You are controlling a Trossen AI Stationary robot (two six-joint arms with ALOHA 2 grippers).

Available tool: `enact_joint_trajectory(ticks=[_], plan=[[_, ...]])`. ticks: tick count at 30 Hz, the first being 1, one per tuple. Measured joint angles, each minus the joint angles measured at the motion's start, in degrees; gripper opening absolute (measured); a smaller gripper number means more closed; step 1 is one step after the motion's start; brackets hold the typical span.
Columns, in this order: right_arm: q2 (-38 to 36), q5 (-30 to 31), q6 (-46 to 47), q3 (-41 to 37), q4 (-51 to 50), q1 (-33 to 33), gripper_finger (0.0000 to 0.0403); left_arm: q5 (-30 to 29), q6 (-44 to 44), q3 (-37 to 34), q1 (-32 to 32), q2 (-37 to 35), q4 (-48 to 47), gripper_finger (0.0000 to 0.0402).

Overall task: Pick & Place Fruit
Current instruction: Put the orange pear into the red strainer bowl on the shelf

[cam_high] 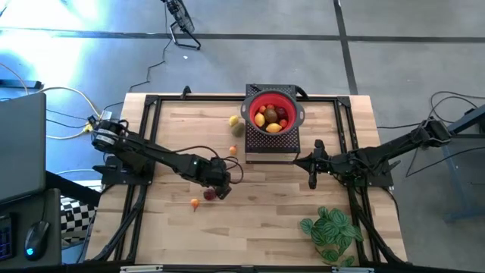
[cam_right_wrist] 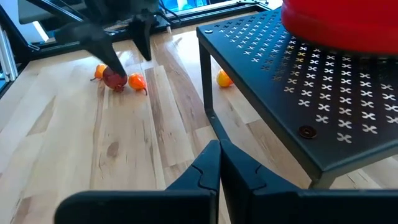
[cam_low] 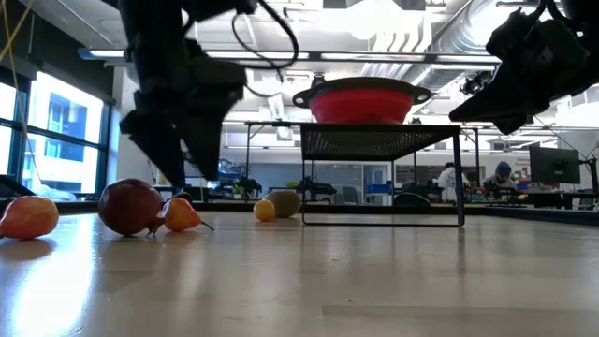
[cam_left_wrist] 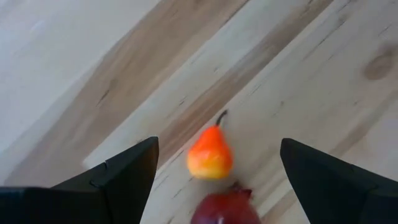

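Note:
An orange pear-shaped fruit (cam_left_wrist: 210,155) and a dark red fruit (cam_left_wrist: 225,208) lie side by side on the table, left of centre. My left gripper (cam_left_wrist: 219,144) hangs open just above them, pointing steeply down, one finger on either side of the pear and touching nothing. In the high view the gripper (cam_high: 222,189) hides the pear. Only the dark red fruit (cam_high: 209,195) and an orange fruit (cam_high: 195,202) show beside it. The red bowl (cam_high: 273,97) on its black stand (cam_high: 269,144) holds several fruits. My right gripper (cam_right_wrist: 219,155) waits shut, right of the stand.
A small orange fruit (cam_high: 233,150) lies left of the stand. A yellow fruit (cam_high: 234,120) and a brownish-green one (cam_high: 239,128) lie beside the bowl. A green leafy plant (cam_high: 331,231) sits at the near right. Bare wood lies between the arms.

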Motion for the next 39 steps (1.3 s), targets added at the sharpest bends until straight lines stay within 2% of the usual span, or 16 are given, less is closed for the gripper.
enact_joint_trajectory(ticks=[17, 39], plan=[[0.00, 0.00, 0.00, 0.00, -0.02, 0.02, 0.0002, 2.81, 3.28, -0.01, 0.00, 5.56, 1.42, 0.0331], [0.00, 0.00, 0.00, 0.00, -0.01, 0.00, 0.0002, 3.00, 4.30, -0.21, 0.00, 5.97, 1.03, 0.0331]])
